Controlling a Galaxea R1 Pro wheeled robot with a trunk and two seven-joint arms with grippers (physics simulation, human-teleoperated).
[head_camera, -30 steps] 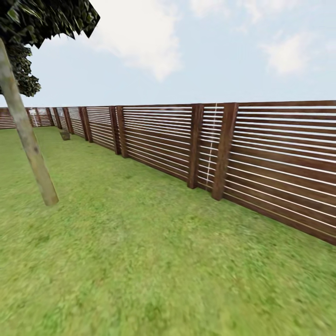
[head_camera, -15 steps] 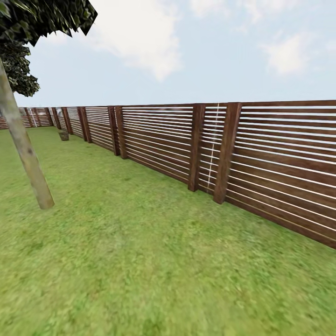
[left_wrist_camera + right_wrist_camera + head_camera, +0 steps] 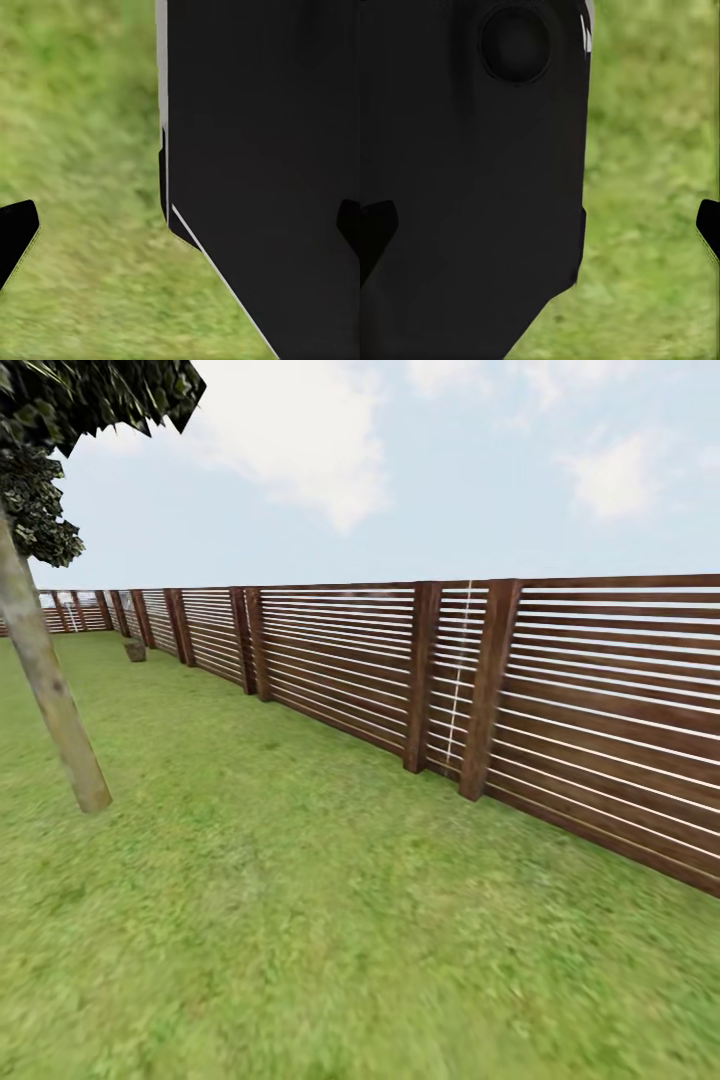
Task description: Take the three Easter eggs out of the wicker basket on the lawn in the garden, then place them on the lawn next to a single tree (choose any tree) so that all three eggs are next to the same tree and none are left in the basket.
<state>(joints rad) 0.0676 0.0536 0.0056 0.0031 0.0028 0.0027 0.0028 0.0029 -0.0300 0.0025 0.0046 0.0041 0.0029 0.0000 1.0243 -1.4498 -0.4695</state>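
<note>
Green lawn [image 3: 300, 900] spreads across the garden in the head view. A tree [image 3: 55, 700] with a mottled grey-brown, leaning trunk and dark leaves stands at the left. The Easter eggs can't be made out, and the wicker basket is far off by the fence. My left gripper [image 3: 182, 231] is open, its dark fingertips [image 3: 15, 236] wide apart over grass, with a black part of the robot's body between them in the picture. My right gripper [image 3: 542, 225] is open too, fingertips [image 3: 709, 225] far apart, holding nothing.
A brown slatted wooden fence [image 3: 560, 700] runs from the right side back to the far left corner. The wicker basket, small and brownish, sits by the fence in the distance. Grass stretches between tree and fence.
The whole head view has shifted a little: the tree trunk sits further left and lower, the fence posts slightly right. The camera moved, not the things.
</note>
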